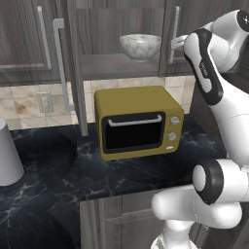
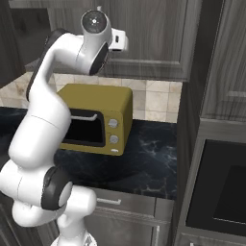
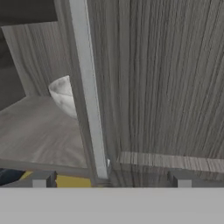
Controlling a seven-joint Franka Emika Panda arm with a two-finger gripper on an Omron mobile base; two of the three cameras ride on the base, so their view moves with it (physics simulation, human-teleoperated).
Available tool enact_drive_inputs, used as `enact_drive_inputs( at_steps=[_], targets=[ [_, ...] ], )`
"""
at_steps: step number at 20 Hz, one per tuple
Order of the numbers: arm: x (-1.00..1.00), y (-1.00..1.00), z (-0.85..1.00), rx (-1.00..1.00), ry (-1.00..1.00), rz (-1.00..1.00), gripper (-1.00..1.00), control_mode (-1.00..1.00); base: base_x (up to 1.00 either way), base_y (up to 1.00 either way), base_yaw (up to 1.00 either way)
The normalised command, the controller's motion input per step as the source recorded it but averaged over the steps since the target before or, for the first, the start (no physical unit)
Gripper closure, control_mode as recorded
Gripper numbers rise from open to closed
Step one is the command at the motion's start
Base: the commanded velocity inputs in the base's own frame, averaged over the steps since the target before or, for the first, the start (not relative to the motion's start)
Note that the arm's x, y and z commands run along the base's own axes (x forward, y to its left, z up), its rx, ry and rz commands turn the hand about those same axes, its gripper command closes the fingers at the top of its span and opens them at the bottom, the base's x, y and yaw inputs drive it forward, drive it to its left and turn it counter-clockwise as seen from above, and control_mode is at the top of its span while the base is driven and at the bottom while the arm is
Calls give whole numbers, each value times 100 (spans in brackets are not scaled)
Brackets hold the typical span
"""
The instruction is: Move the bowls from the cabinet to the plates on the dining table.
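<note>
On the cabinet (image 1: pixel 116 34) shelf (image 1: pixel 114 64) stands one bowl (image 1: pixel 140 46), grey-white marbled, and its left door (image 1: pixel 73 63) is swung open. One long silver handle (image 3: pixel 89 94) of the right door crosses the hand view, with the bowl partly hidden behind it. Below, on the black marble desk (image 1: pixel 58 165), I count one yellow toaster oven (image 1: pixel 138 121) with two knobs (image 1: pixel 173 128), and one pale cylinder (image 1: pixel 7 155) at the left. Faint writing on the arm (image 1: pixel 214 97) cannot be read. The end effector (image 3: pixel 111 179) is fully released and grasps nothing, close to the handle; touching or not, I cannot tell.
</note>
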Motion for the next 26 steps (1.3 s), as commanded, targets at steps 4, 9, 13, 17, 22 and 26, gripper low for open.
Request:
enact_drive_inputs(
  at_steps=[4, 9, 13, 17, 22, 26],
  targets=[
    [1, 14, 15, 0, 0, 1, -100, -100, 0, 0, 0],
    [3, 3, 1, 0, 0, 1, -100, -100, 0, 0, 0],
    [14, 0, 0, 0, 0, 0, -100, -100, 0, 0, 0],
    [15, 3, -2, 0, 0, 0, -100, -100, 0, 0, 0],
    [24, 1, -8, 0, 0, 0, -100, -100, 0, 0, 0],
    [26, 0, -11, 0, 0, 0, -100, -100, 0, 0, 0]
  ],
)
